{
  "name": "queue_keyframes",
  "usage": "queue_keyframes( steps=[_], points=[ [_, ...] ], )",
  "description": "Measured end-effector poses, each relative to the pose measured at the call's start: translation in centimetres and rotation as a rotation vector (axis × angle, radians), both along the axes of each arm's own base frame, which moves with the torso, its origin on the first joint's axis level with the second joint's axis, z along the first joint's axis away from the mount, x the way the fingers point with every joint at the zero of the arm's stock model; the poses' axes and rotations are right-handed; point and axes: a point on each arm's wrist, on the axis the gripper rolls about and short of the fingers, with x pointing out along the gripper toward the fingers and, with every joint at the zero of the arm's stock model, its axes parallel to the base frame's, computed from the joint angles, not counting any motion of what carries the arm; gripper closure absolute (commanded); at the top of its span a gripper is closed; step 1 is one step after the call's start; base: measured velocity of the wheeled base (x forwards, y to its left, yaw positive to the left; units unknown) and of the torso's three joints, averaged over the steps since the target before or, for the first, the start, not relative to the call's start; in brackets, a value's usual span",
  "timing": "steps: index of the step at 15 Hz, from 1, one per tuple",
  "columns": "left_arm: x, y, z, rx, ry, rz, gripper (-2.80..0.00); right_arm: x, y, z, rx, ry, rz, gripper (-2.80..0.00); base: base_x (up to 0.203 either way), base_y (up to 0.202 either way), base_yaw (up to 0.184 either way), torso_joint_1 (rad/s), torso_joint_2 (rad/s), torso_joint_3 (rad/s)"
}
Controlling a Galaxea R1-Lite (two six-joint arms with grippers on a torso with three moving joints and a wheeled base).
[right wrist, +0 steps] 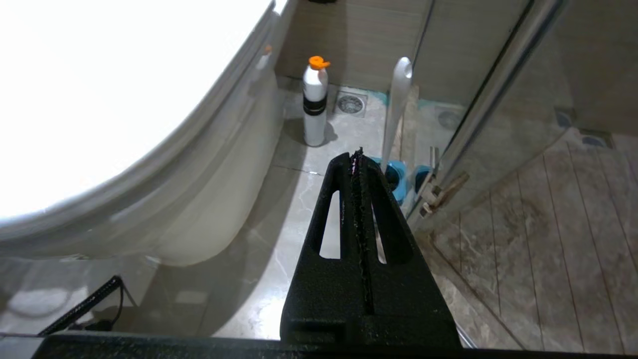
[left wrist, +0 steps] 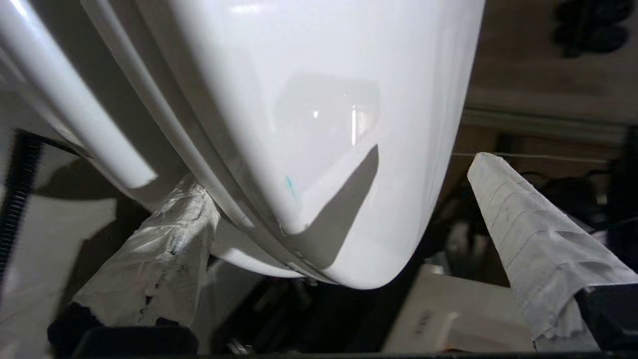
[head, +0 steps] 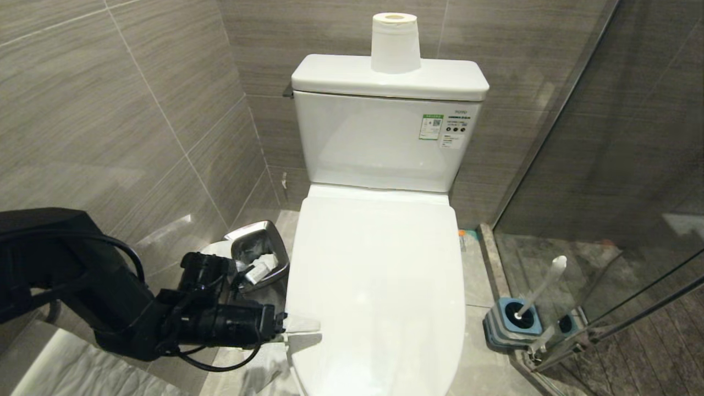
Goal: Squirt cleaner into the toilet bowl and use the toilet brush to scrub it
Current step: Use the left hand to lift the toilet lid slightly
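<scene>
L gripper (head: 302,330) spread wide, straddling the closed lid (head: 379,286) edge – taped fingers (left wrist: 528,234) could slip off glossy plastic & drop it. R gripper (right wrist: 356,164) pressed together, parked.

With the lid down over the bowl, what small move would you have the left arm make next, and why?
Probably lift the lid: it is shut, and the left gripper stands open at its front-left edge, one taped finger under the rim, the other clear. Cleaner cannot reach the bowl until it opens.
</scene>
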Motion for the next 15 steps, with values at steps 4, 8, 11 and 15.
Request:
queue_keyframes(
  steps=[4, 8, 11, 15],
  points=[
    [0.0, -0.4, 4.9, -0.179, 0.082, -0.016, -2.8, 0.0, 0.0, 0.0, 0.0, 0.0, 0.0, 0.0, 0.0, 0.0, 0.0, 0.0, 0.0, 0.0],
    [-0.7, -0.3, 9.6, -0.294, 0.101, 0.006, -2.8, 0.0, 0.0, 0.0, 0.0, -0.001, 0.0, 0.0, 0.0, 0.0, 0.0, 0.0, 0.0, 0.0],
    [-1.7, -0.6, 13.1, -0.368, 0.128, 0.005, -2.8, 0.0, 0.0, 0.0, 0.0, -0.001, 0.0, 0.0, 0.0, 0.0, 0.0, 0.0, 0.0, 0.0],
    [-2.5, -0.8, 16.8, -0.437, 0.128, -0.011, -2.8, 0.0, 0.0, 0.0, 0.0, -0.001, 0.0, 0.0, 0.0, 0.0, 0.0, 0.0, 0.0, 0.0]
  ],
)
